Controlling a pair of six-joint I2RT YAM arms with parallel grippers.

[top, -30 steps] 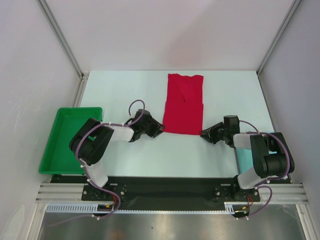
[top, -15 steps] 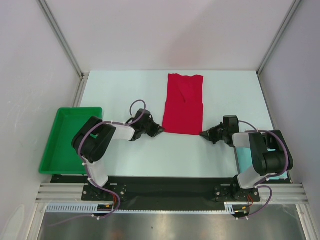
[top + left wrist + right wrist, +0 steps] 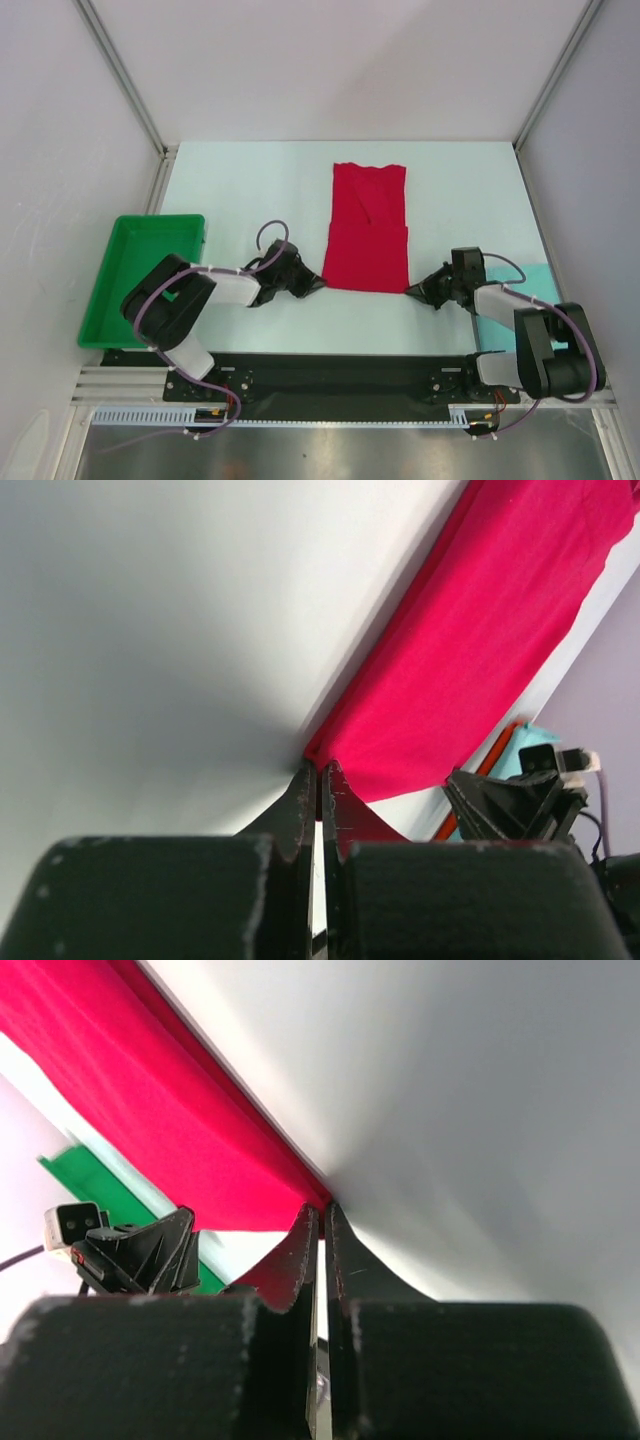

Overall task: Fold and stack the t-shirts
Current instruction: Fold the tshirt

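Hands grip the two near corners of a red shirt (image 3: 368,230) lying on a white surface (image 3: 240,190)

The shirt lies in a long narrow strip at the middle of the surface, running from the far side towards the arms, with a crease and overlapping layers showing along its length. The left hand (image 3: 314,285) has its fingers drawn narrow on the shirt's near left corner, and the right hand (image 3: 413,291) is pinched the same way on the near right corner; each wrist camera shows the fingertips meeting right at the cloth's edge, low on the surface. A pale teal shirt (image 3: 537,276) shows at the right edge, partly hidden by the right arm (image 3: 545,345). A green tray (image 3: 115,285) sits at the left edge, well apart from the red shirt
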